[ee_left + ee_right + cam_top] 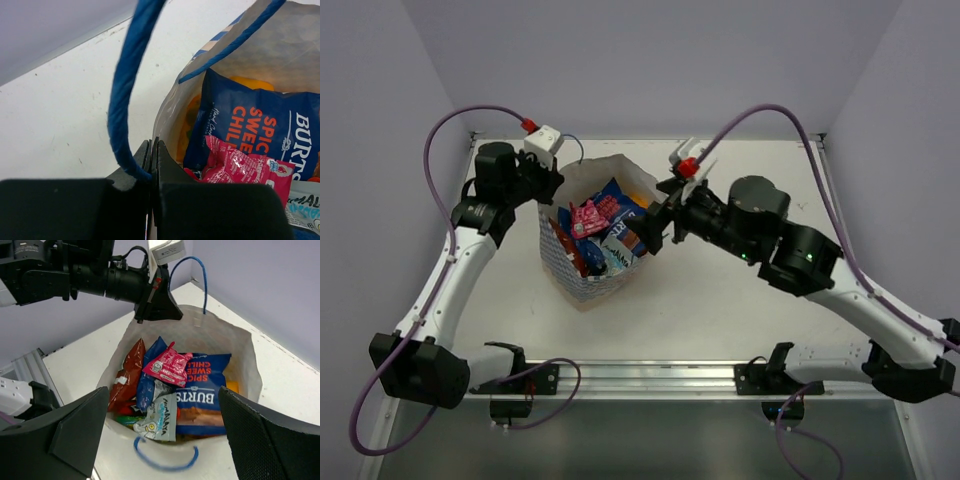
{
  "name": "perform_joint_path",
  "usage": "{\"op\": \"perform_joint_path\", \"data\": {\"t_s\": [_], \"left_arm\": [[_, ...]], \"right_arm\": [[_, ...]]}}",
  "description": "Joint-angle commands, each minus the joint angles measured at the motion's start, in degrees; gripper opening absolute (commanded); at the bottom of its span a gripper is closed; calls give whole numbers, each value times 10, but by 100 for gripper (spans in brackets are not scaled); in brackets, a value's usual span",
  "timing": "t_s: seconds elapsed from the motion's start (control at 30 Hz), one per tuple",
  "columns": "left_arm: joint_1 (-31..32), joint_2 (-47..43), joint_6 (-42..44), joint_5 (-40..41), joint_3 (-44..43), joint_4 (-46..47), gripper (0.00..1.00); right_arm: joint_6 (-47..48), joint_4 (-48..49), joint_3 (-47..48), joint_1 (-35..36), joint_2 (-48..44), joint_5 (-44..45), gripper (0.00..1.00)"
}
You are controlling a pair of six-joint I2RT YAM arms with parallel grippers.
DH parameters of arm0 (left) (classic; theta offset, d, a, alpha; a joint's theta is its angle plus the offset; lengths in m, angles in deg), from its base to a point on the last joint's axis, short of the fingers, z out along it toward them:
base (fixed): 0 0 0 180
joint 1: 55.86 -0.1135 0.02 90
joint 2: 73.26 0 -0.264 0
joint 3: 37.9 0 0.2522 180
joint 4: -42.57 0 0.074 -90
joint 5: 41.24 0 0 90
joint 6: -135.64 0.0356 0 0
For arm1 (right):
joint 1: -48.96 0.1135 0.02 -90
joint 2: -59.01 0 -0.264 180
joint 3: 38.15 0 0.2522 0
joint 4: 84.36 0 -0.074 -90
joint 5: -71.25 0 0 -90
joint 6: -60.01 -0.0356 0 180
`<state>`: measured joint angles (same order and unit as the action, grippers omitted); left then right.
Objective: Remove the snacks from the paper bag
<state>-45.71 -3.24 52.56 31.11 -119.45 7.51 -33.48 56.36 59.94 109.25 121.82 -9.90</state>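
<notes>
The paper bag [582, 285] stands upright at mid-table, mouth open, with several snacks inside. In the right wrist view I see a blue Burts packet [205, 385], a pink packet [169, 365], a silvery-teal packet [160, 420], a red-brown packet [127, 375] and a green one [127, 419]. My left gripper [552, 185] is shut on the bag's far-left rim [170, 115], next to the blue cord handle [125, 85]. My right gripper [655, 225] is open and empty, well above the bag's right side.
A metal rail [650, 378] runs along the near table edge between the arm bases. Lilac walls close in the back and both sides. Purple cables loop above both arms. The second blue handle [165, 467] hangs at the bag's near rim.
</notes>
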Motion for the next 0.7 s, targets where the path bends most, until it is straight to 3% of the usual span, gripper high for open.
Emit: {"op": "perform_joint_path", "data": {"t_s": [0.0,0.23,0.67], "left_arm": [[-4,-20,50,-12,-64,100,0],[-3,-44,61,-55,-64,106,0],[-2,-146,33,-74,18,75,0]], "right_arm": [[23,23,60,-21,71,-69,92],[8,47,73,-30,191,-135,89],[-57,180,1,-31,306,-116,94]]}}
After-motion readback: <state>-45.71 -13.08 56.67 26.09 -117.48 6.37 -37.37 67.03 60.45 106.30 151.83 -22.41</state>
